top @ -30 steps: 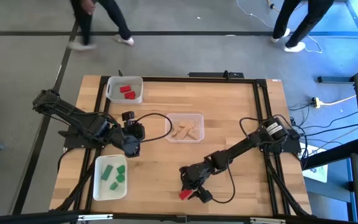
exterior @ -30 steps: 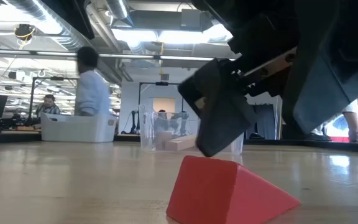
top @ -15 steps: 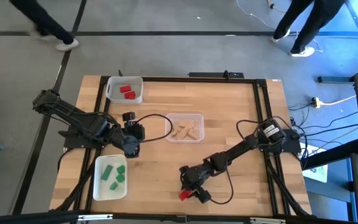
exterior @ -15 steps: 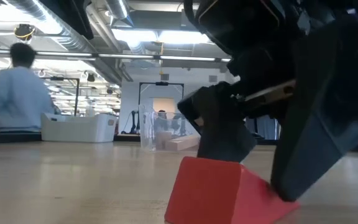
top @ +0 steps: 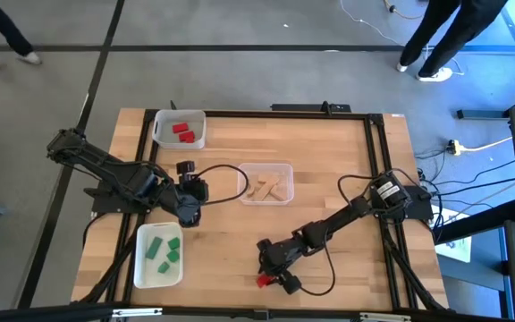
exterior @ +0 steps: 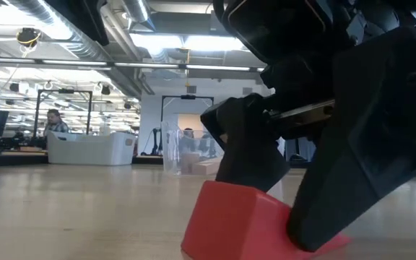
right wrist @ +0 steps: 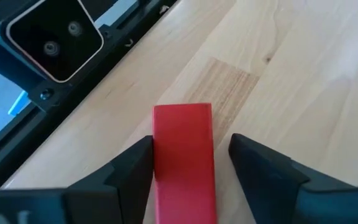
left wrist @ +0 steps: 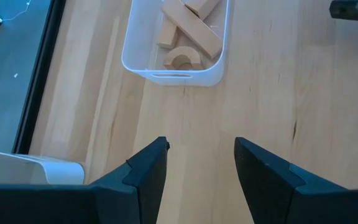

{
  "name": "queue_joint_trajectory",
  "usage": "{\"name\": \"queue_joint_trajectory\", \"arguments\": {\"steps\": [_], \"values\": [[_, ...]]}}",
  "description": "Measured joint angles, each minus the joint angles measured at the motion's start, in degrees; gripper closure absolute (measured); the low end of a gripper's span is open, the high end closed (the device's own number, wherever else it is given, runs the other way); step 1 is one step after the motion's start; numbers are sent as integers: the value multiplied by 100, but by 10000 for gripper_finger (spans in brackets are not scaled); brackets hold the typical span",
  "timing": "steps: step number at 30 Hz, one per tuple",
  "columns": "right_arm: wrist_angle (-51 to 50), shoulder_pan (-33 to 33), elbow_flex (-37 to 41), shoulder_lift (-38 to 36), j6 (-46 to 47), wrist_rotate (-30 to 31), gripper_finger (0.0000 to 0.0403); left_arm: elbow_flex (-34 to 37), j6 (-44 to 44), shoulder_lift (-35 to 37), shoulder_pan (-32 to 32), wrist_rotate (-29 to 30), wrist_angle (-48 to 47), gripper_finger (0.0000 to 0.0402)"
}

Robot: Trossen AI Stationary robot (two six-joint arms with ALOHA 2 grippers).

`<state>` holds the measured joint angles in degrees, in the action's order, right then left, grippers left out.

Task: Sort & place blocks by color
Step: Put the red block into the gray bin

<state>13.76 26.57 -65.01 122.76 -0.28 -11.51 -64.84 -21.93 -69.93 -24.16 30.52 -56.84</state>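
Looking down, you see your right gripper (top: pixel 269 274) low at the table's (top: pixel 329 161) near edge, its open fingers (right wrist: pixel 263 168) on both sides of a red block (right wrist: pixel 184 158), while your left gripper (left wrist: pixel 197 165) waits open near the middle tray (left wrist: pixel 173 71).

Taking the clear tray (top: pixel 267 183) of plain wood pieces at the table's middle as the landmark: bare tabletop (top: pixel 329 152) is lying open on its right-arm side and beyond it toward the far edge. On its left-arm side the left gripper (top: pixel 189 213) and a looping cable (top: pixel 226 170) are blocking passage. Toward the near edge from the tray, the right gripper (top: pixel 273 272) is straddling a red block (top: pixel 264 280), filling that spot. Two white trays, one with red blocks (top: pixel 179 129), one with green blocks (top: pixel 158 254), are occupying the left-arm side corners.
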Motion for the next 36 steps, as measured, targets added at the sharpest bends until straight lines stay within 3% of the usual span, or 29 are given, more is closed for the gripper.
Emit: {"name": "queue_joint_trajectory", "arguments": {"steps": [12, 21, 32, 36], "values": [[48, 0, 7, 9, 1322, 404, 275, 0, 2, -2, 0, 2, -4, 223], [47, -170, 18, -84, 1393, 575, 275, 0, -686, -2, 2, -3, 7, 223], [-201, -573, 48, -307, 1050, 1543, 275, 0, -1980, 43, 30, -43, 140, 223], [-310, -812, -53, -386, 1020, 1758, 275, 2, -2669, 126, 179, -386, 184, 223]]}}
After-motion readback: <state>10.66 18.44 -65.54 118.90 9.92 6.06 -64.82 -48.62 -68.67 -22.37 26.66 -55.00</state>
